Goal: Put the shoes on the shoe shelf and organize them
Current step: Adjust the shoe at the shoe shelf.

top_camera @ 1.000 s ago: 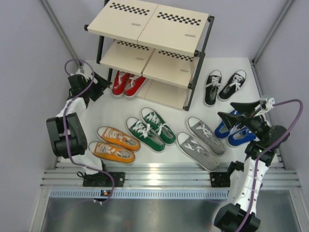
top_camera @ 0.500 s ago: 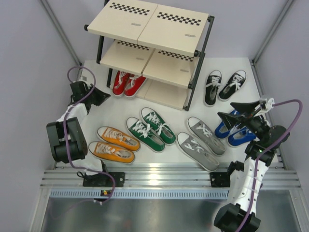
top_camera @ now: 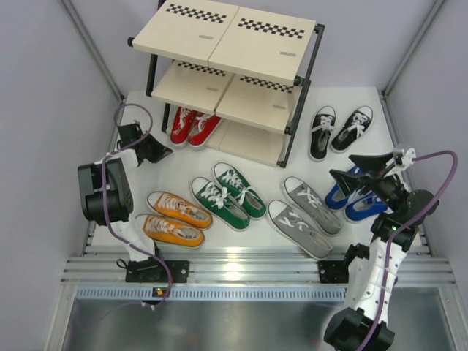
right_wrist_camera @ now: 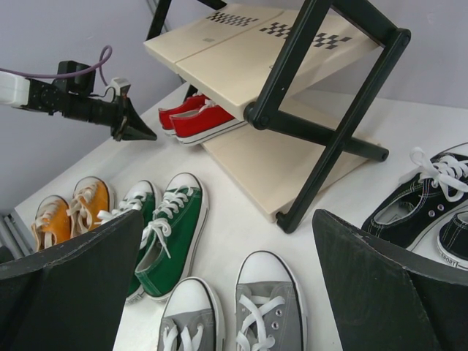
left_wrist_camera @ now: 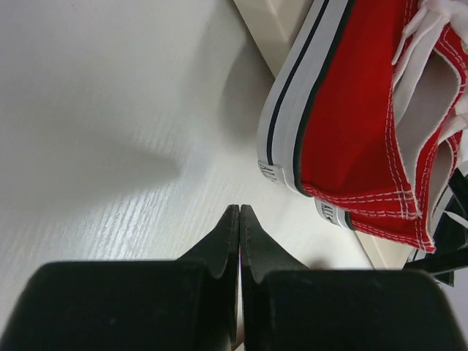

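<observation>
The shoe shelf (top_camera: 227,36) stands at the back, and the red shoes (top_camera: 191,126) sit on its bottom panel. Orange (top_camera: 175,218), green (top_camera: 228,194), grey (top_camera: 305,216), blue (top_camera: 355,197) and black shoes (top_camera: 340,130) lie in pairs on the white table. My left gripper (top_camera: 167,152) is shut and empty, low over the table just left of the red shoes' heels (left_wrist_camera: 351,110); its tips (left_wrist_camera: 239,208) meet. My right gripper (top_camera: 353,170) hangs open over the blue pair, with the grey and green shoes off to its left.
Grey walls close in on both sides of the table. The shelf's black cross-brace leg (right_wrist_camera: 322,146) stands between the green shoes and the black pair (right_wrist_camera: 420,197). A purple cable (top_camera: 110,197) loops along the left arm.
My left gripper has closed on nothing and slid a little toward the near side, closer to the red shoes. The right arm has not moved.
</observation>
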{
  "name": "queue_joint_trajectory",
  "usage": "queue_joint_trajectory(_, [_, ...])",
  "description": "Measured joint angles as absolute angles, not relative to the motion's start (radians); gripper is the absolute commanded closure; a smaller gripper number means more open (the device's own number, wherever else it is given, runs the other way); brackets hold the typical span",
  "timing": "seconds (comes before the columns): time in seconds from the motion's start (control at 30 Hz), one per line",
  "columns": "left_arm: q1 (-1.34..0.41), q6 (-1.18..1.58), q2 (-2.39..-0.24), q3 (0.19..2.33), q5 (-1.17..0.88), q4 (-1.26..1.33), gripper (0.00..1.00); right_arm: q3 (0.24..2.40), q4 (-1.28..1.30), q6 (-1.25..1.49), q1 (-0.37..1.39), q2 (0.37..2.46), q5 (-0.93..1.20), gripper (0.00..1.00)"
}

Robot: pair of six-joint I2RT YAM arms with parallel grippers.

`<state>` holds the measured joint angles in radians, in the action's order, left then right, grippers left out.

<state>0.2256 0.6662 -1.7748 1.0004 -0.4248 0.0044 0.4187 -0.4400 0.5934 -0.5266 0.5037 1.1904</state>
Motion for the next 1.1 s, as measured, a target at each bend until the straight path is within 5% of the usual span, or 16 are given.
queue_joint_trajectory(1.1, [0.165, 0.624, -1.940, 1.239, -0.405, -0.137, 1.00, 0.419, -0.433, 0.575, -0.527, 0.504, 1.187, 0.00])
